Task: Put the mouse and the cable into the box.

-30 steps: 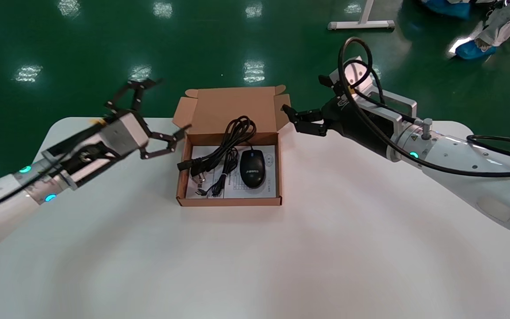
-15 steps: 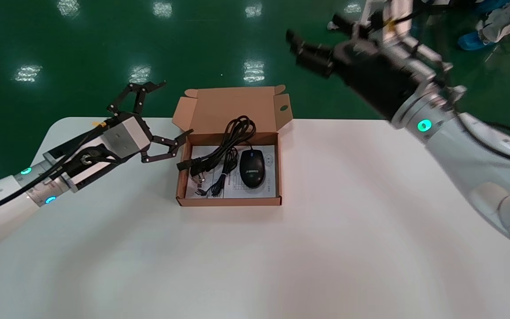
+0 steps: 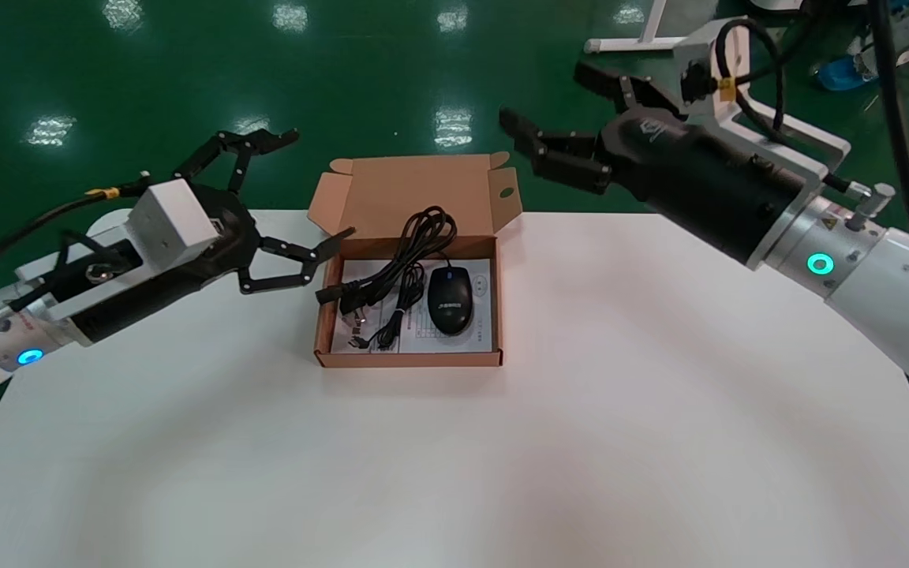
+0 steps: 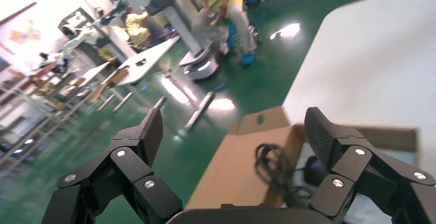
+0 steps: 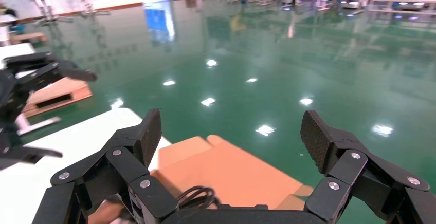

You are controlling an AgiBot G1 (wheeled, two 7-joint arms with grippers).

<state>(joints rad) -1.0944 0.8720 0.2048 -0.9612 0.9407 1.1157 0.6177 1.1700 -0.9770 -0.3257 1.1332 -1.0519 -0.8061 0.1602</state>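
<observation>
Left gripper [image 3: 311, 188], spread and empty, sits just left of the box [image 3: 407, 359] — its near finger [image 3: 312, 256] by the left wall. Right gripper [image 3: 545, 99], also spread and empty, hangs past the lid's [image 3: 415, 189] far-right corner. Mouse [image 3: 450, 299] and cable [image 3: 399, 268] lie inside the box, cable left — the table [image 3: 660, 394] stretches wide near and right.

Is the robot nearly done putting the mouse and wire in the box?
Nearly, it seems. Done: the mouse and cable lie inside the box. In hand: nothing; the left claw, beside the box, and the right claw, raised behind it, are both open. Left: perhaps only shutting the lid, which stands open.
</observation>
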